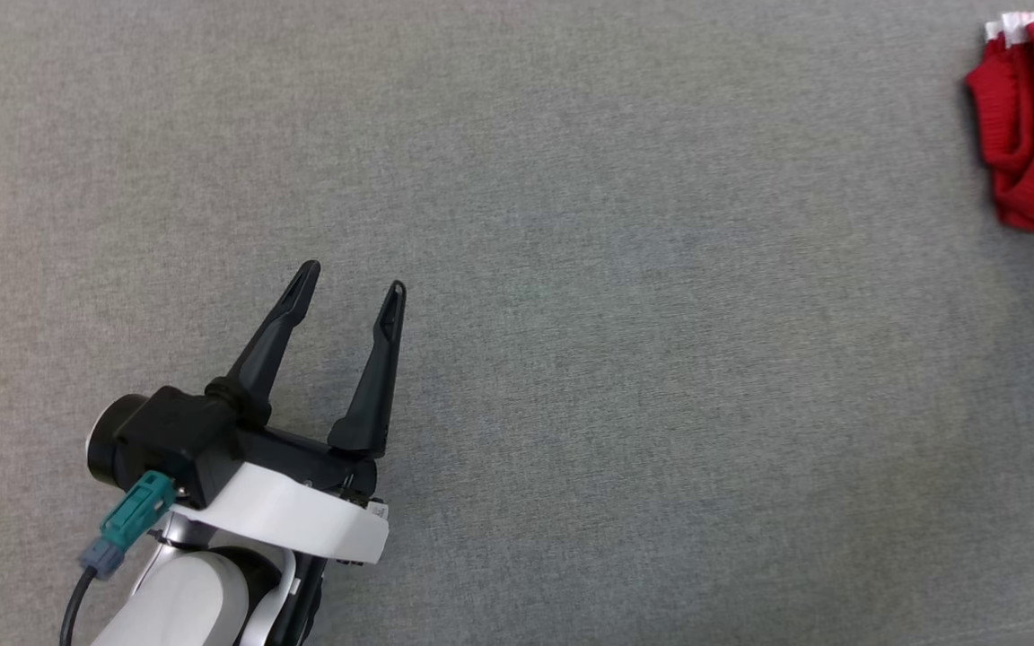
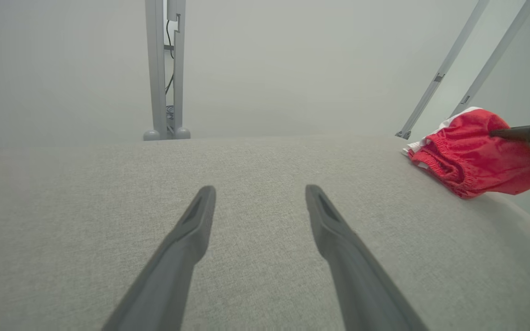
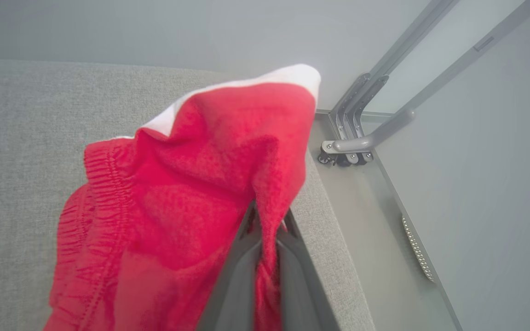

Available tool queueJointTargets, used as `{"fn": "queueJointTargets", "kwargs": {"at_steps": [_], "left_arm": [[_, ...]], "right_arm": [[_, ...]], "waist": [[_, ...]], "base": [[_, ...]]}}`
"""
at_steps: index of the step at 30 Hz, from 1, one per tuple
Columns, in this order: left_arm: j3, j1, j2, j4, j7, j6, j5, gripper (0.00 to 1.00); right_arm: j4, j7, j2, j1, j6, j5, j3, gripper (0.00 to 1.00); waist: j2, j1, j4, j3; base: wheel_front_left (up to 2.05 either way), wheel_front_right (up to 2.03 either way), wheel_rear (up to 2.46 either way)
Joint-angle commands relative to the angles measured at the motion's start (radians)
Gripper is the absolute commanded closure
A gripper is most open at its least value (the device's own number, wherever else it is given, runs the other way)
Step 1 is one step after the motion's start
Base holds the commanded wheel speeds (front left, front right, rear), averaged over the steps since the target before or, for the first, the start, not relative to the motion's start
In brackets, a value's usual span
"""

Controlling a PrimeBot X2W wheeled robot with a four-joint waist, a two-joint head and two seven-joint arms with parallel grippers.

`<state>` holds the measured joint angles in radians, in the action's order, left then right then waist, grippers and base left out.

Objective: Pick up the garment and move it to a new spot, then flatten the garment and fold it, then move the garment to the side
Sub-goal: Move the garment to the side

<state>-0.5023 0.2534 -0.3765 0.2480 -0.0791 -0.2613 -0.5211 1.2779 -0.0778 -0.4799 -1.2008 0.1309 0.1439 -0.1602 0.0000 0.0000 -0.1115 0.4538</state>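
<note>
My right gripper (image 3: 267, 219) is pressed together on a fold of the red garment (image 3: 187, 184), which is bunched at the table's (image 1: 625, 359) far right edge, near the corner. I judge the pinch is taken high on the cloth so the rest hangs free once I carry it to a new spot. My left gripper (image 1: 353, 275) is spread and holds nothing (it hovers over bare table toward the front left, probably free for the flattening). The right wrist view shows the pinch itself, while the head view cuts the garment off. The left wrist view gives it side-on, though I can't quite tell whether its lower hem touches the table.
</note>
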Motion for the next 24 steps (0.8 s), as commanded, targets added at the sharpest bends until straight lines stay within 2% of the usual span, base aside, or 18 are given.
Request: {"fn": "queueJointTargets", "kwargs": {"at_steps": [1, 4, 5, 6, 7, 8, 9, 18, 24], "left_arm": [[0.002, 0.016, -0.007, 0.005, 0.000, -0.004, 0.005, 0.00], [0.000, 0.016, -0.010, 0.016, 0.007, -0.010, 0.011, 0.00], [0.000, 0.016, -0.011, 0.019, 0.008, -0.012, 0.013, 0.00], [0.002, 0.016, -0.012, 0.021, 0.008, -0.012, 0.013, 0.00], [0.003, 0.017, -0.014, 0.023, 0.008, -0.012, 0.013, 0.00], [0.004, 0.017, -0.015, 0.024, 0.008, -0.013, 0.013, 0.00], [0.004, 0.017, -0.016, 0.024, 0.008, -0.013, 0.012, 0.00], [0.003, 0.022, -0.015, 0.017, 0.004, -0.018, 0.009, 0.00], [0.001, 0.020, -0.016, 0.019, 0.003, -0.021, 0.007, 0.00]], "right_arm": [[0.003, 0.003, 0.003, -0.006, 0.000, -0.008, 0.008, 1.00], [0.004, 0.017, -0.010, -0.023, 0.000, -0.086, 0.005, 1.00], [0.005, 0.019, -0.010, -0.026, 0.000, -0.105, 0.012, 0.89], [0.005, 0.021, -0.005, -0.027, 0.000, -0.124, 0.022, 0.64], [0.005, 0.025, 0.001, -0.026, 0.000, -0.139, 0.034, 0.51], [0.005, 0.034, 0.007, -0.022, 0.000, -0.155, 0.044, 0.15], [0.002, 0.041, 0.009, -0.018, 0.000, -0.174, 0.052, 0.00], [-0.040, 0.033, 0.036, 0.011, 0.000, -0.326, 0.160, 0.00], [-0.114, 0.013, 0.054, 0.032, 0.000, -0.447, 0.212, 0.00]], "waist": [[0.0000, 0.0000, 0.009, 0.010], [0.0000, 0.0000, 0.020, 0.025], [0.0000, 0.0000, 0.022, 0.029], [0.0000, 0.0000, 0.024, 0.033], [0.0000, 0.0000, 0.025, 0.035], [0.0000, 0.0000, 0.027, 0.037], [0.0000, 0.0000, 0.028, 0.039], [0.0000, 0.0000, 0.025, 0.041], [0.0000, 0.0000, 0.019, 0.037]], "base": [[0.00, 0.00, 0.00], [0.00, 0.00, 0.00], [0.00, 0.00, 0.00], [0.00, 0.00, 0.00], [0.00, 0.00, 0.00], [0.00, 0.00, 0.00], [0.00, 0.00, 0.00], [0.00, 0.00, 0.00], [0.00, 0.00, 0.00]]}}
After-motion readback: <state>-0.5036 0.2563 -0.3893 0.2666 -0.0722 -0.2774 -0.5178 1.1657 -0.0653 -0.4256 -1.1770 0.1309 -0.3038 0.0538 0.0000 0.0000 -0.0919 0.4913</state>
